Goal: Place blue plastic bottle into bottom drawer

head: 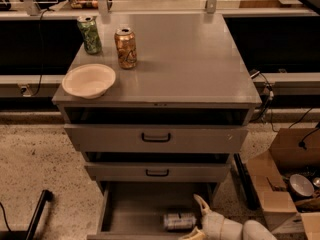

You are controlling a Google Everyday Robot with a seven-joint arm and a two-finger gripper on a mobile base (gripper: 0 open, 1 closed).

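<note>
The blue plastic bottle [179, 221] is seen lying in the bottom drawer [132, 204]; the hand [197, 219], spread wide beside it, should next be withdrawn

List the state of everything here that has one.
bottom drawer, pulled open.
blue plastic bottle, lying on its side inside that drawer.
two upper drawers, partly pulled open.
gripper, low at the bottle's right end, jaws open.
green can, upright.
orange-gold can, upright.
bowl, upright, empty.
</note>
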